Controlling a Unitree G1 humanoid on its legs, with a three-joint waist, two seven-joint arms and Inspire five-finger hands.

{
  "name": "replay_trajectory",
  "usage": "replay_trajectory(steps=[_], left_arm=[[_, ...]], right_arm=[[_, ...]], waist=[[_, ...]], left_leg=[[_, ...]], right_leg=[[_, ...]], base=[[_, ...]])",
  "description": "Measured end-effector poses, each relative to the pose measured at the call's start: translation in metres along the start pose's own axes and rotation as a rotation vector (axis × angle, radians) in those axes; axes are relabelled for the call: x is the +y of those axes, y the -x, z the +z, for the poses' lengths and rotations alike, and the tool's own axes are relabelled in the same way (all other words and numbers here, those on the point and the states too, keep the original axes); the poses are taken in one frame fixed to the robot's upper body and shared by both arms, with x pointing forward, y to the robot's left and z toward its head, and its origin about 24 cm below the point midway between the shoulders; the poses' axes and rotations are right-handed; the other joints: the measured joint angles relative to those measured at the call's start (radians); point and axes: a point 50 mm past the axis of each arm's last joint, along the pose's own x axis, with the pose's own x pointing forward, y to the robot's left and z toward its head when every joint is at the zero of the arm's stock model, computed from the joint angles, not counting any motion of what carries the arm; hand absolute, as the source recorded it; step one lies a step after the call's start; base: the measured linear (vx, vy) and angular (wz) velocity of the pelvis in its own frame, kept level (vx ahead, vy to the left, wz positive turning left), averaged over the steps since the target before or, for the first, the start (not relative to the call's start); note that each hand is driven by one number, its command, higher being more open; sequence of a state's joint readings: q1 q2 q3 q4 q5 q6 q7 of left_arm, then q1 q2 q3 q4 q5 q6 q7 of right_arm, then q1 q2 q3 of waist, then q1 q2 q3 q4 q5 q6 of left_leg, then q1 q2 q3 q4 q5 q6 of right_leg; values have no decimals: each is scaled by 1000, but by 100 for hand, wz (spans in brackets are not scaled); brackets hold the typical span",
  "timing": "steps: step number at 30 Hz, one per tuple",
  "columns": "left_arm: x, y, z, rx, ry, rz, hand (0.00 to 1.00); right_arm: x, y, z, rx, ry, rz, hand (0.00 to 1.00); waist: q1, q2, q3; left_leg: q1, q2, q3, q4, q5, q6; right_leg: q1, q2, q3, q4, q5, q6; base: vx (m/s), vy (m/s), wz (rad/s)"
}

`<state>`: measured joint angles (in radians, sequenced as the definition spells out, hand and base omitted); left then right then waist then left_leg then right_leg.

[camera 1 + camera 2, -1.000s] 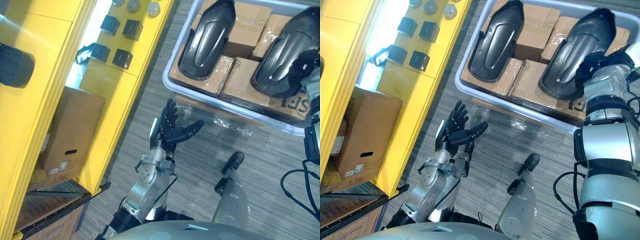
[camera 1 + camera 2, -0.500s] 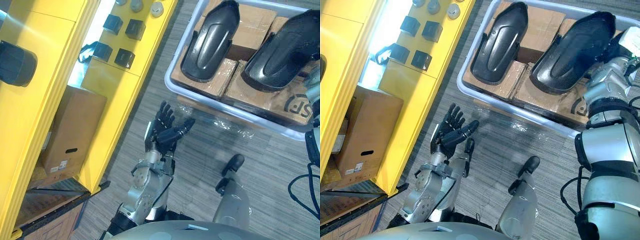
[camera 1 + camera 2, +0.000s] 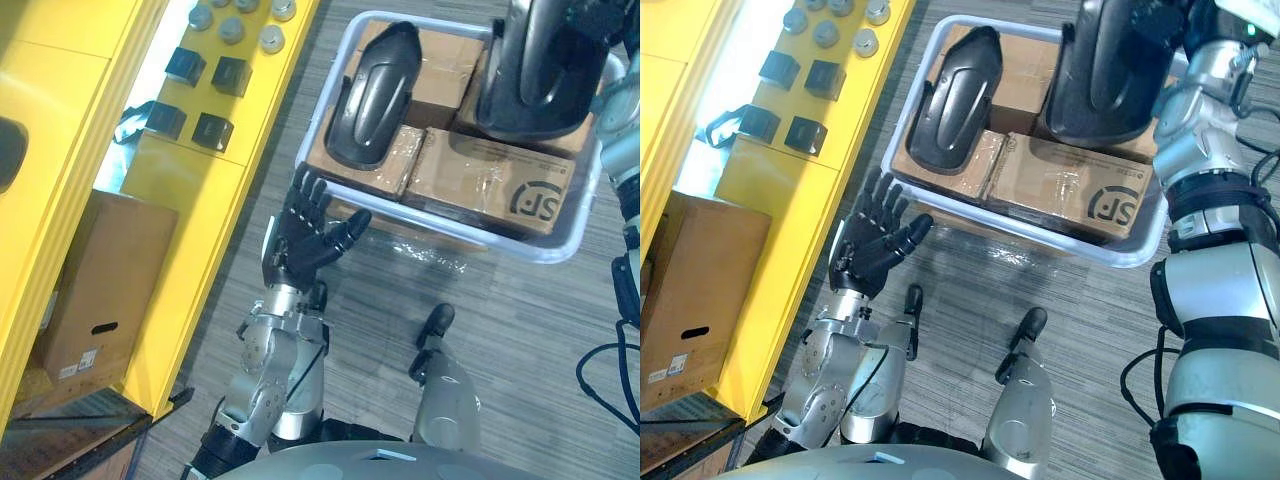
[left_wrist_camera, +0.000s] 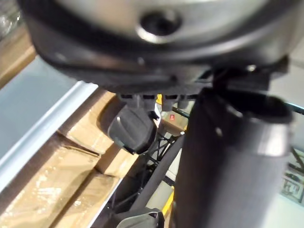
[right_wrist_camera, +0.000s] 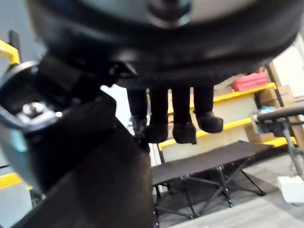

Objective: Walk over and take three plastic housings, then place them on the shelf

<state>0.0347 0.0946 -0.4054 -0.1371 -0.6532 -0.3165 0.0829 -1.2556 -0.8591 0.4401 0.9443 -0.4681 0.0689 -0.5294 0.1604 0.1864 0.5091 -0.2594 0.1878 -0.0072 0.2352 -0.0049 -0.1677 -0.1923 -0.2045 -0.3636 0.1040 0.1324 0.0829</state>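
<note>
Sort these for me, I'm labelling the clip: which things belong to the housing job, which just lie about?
Job: lifted housing, in the right hand; second housing, lying in the grey bin; yellow shelf; left hand, open.
Lying about: cardboard parcels in the bin; black blocks and grey caps on the shelf; brown box.

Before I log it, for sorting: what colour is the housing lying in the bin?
Black; the housing shows best in the right eye view.

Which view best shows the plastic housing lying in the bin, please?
Right eye view: the plastic housing lies whole and unobstructed on cardboard boxes. Left eye view shows it whole too; wrist views leave it unclear.
</note>
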Motion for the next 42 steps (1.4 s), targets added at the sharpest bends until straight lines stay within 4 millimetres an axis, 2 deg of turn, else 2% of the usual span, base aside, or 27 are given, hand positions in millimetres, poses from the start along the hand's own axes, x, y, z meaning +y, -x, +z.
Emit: replay_trajectory(steps=[3,7,10,13,15,16,17,19,25,27,30,36,42], left_arm=[[-4,-8,1,18,45,-19,100],[-8,-11,-7,110,134,-48,100],[-12,-20,-20,202,204,-91,100],[-13,-39,-36,305,222,-110,100],[-8,-57,-42,357,174,-104,100],[-3,-71,-43,391,163,-92,100],[0,-76,-43,401,160,-83,100],[8,-94,-40,412,162,-41,100],[15,-125,-18,320,294,14,100],[18,-129,-15,294,319,37,100],[22,-139,-1,199,446,74,100],[23,-149,22,20,630,12,100],[20,-150,28,-13,634,-61,100]], right_arm=[[0,0,8,-39,11,-6,0],[12,4,26,-82,-11,23,0],[17,6,40,-119,-32,47,0],[20,7,59,-187,-39,62,0],[22,9,73,-233,-73,67,0],[22,11,84,-287,-73,59,0],[21,12,89,-307,-80,57,0],[19,16,106,-376,-115,47,0],[19,22,132,-503,-137,50,0],[20,24,135,-531,-110,49,0],[24,30,143,-591,-77,63,0],[30,40,158,-660,-97,94,0],[32,46,165,-703,-113,106,0]], waist=[[0,-3,2],[-15,-15,8],[-19,-17,8],[-30,-22,7],[-38,-43,8],[-43,-64,7],[-48,-73,6],[-70,-91,8],[-111,-99,8],[-119,-107,7],[-141,-137,7],[-144,-143,7],[-144,-146,7]], left_leg=[[24,5,8,-16,3,-4],[41,13,22,-19,4,-6],[52,16,28,-33,9,-9],[58,18,42,-34,9,-9],[59,23,58,-36,9,-9],[59,28,72,-43,12,-11],[59,30,77,-47,14,-12],[59,33,92,-53,18,-14],[89,34,144,-68,20,-14],[95,34,155,-69,20,-14],[96,36,168,-68,19,-15],[96,52,178,-65,14,-21],[96,53,181,-65,14,-22]], right_leg=[[10,5,6,0,0,0],[21,12,12,-1,0,0],[21,15,19,-1,1,-2],[18,16,31,-4,5,-6],[7,22,46,-6,11,-10],[-1,29,59,-19,22,-14],[-5,32,64,-24,26,-14],[-16,34,77,-24,30,-15],[-28,36,122,-23,33,-14],[-28,37,130,-23,34,-14],[-35,41,144,-26,39,-15],[-35,59,150,-44,52,-19],[-34,59,152,-49,53,-20]], base=[[16,-15,-9],[-6,-2,-6],[-26,-3,-6],[-32,5,-13],[-19,-1,-24],[-6,-10,-27],[2,-13,-26],[16,-2,-17],[24,18,-21],[14,16,-15],[-6,14,-11],[-21,4,-7],[0,0,0]])
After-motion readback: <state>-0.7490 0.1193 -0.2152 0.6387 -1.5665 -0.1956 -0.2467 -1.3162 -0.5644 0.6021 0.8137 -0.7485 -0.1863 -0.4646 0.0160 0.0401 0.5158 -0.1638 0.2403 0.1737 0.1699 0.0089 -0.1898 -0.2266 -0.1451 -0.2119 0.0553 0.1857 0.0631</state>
